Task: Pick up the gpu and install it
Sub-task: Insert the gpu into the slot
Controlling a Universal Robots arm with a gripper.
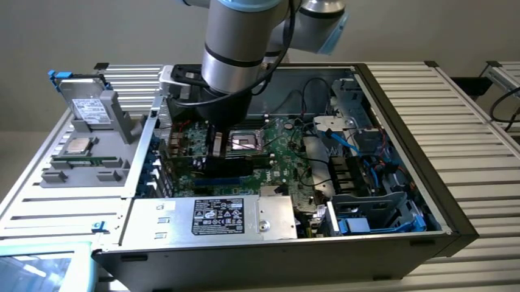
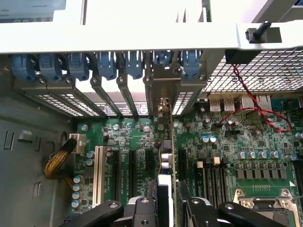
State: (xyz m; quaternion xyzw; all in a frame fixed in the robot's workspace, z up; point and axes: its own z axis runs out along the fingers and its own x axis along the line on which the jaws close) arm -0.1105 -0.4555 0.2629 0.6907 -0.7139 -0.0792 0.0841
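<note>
The gpu [image 2: 169, 142] shows edge-on in the wrist view, a thin green board standing upright over the motherboard [image 2: 227, 156]. Its metal bracket [image 2: 163, 82] lies against the case's rear slot openings, in line with one of the long black expansion slots [image 2: 181, 163]. My gripper [image 2: 169, 201] is shut on the card, with one black finger [image 2: 150, 203] on each side of it. In the exterior view the gripper [image 1: 219, 157] reaches down into the open computer case [image 1: 406, 176], just to the exterior view's left of the processor socket [image 1: 243, 142].
Blue slot clips [image 2: 104, 64] line the case's rear wall. A white slot [image 2: 98, 175] and other black slots lie beside the card. Red wires [image 2: 258, 116] cross near the ports. A power supply [image 1: 215, 216] sits at the front. A grey parts stand [image 1: 89, 143] is outside the case.
</note>
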